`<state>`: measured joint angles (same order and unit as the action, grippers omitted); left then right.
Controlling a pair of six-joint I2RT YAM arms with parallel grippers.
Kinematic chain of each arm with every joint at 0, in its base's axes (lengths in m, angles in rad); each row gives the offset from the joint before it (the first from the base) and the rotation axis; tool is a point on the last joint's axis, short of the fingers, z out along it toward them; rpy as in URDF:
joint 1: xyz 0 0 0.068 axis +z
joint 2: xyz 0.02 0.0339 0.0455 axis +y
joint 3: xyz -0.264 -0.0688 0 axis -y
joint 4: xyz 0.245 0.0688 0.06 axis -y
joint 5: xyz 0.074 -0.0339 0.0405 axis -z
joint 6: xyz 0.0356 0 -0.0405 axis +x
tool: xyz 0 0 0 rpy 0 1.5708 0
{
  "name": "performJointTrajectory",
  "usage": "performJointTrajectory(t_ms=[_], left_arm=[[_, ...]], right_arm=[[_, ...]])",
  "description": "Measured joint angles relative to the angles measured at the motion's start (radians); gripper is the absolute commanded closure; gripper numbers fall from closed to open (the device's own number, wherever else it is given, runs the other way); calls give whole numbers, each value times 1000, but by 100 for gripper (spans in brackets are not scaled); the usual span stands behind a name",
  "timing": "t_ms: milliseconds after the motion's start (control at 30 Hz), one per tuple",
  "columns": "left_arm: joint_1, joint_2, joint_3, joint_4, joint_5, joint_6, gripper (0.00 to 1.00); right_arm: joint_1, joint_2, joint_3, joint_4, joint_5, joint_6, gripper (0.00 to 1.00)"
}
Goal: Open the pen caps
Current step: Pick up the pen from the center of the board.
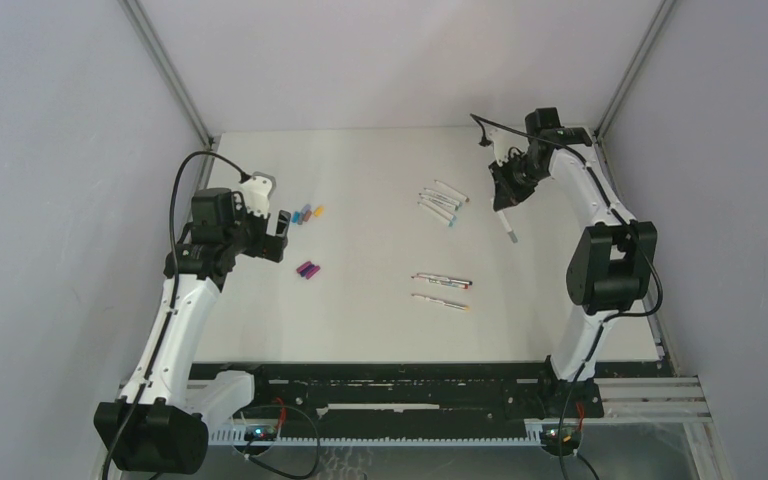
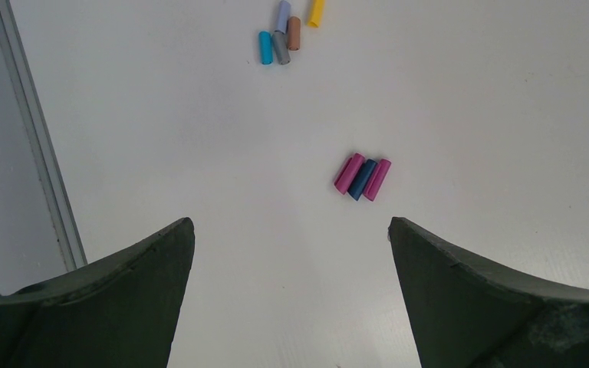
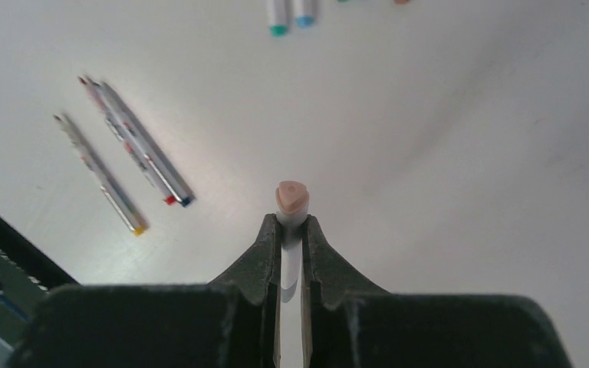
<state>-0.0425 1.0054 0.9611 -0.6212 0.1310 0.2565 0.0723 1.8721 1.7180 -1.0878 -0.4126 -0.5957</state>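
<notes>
Pen [image 3: 291, 201] in right claw [image 3: 291, 226]

Matt white table [image 1: 380, 330], smooth plastic pen caps [image 2: 362, 176]

1. On my left wrist feed the far caps [image 2: 280, 47] read cyan, lavender, grey, brown and yellow.
2. I see the near caps [image 2: 363, 179] as two magenta with a dark blue one between.
3. My held pen [image 3: 291, 253] has a white barrel and a peach-tan end.
4. The side pens [image 3: 134, 146] on my right wrist feed are white with small dark and red print; their ends are red, blue and yellow.
5. The top pens [image 3: 278, 15] are white, ended teal and light blue.
6. The table [image 1: 380, 180] is plain white.
7. The left gripper [image 2: 291, 230] and right gripper [image 3: 291, 222] look dark greenish black.
8. My arms [image 1: 170, 320] are white with black joints.
</notes>
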Motion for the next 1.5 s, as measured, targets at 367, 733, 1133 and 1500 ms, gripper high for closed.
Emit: performJointTrajectory(t_ms=[367, 733, 1133, 1500], left_arm=[[0, 7, 0, 0, 16, 0, 0], [-19, 53, 5, 16, 58, -14, 0], [-303, 72, 121, 99, -8, 0, 0], [-623, 218, 122, 202, -229, 71, 0]], right_arm=[[0, -90, -44, 129, -280, 253, 100], [29, -305, -299, 547, -431, 628, 100], [30, -311, -481, 972, -465, 1031, 100], [38, -314, -605, 1268, -460, 1303, 100]])
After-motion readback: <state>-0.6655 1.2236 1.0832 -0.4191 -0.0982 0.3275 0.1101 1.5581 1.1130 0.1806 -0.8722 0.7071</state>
